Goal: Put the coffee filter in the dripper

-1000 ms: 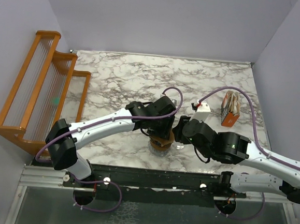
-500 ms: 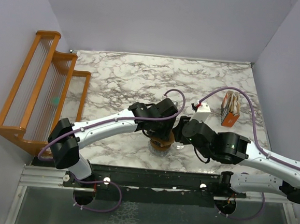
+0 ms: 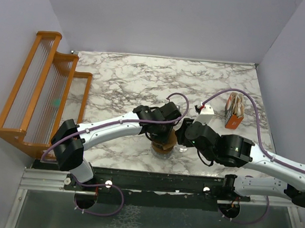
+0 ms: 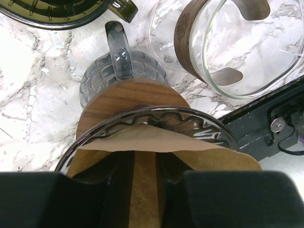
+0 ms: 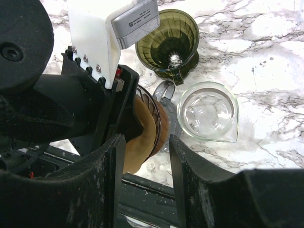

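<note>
The left pincer (image 4: 145, 166) is clamped on a tan paper (image 4: 161, 142) lying in a wood-collared glass cone (image 4: 194, 126) by the table's (image 3: 124, 75) near edge. The right pincer (image 5: 146, 147) hovers apart; the dripper (image 5: 167, 40) stands just beside that cone.

The marble table (image 3: 118, 74) bears the dripper (image 5: 167, 40), a glass cup (image 5: 207, 111), an orange box (image 3: 234, 112).

Near-centre is tight: dripper (image 5: 167, 40), glass cup (image 5: 207, 111) and wood-collared glass cone (image 4: 129, 100) stand just beside each other. Left gripper (image 4: 145, 183) sits over the cone, right gripper (image 5: 145, 175) close alongside. Dripper mouth uncovered. Back marble table (image 3: 145, 76) open. Rack (image 3: 38, 94) walls the left, orange box (image 3: 234, 114) the right.
</note>
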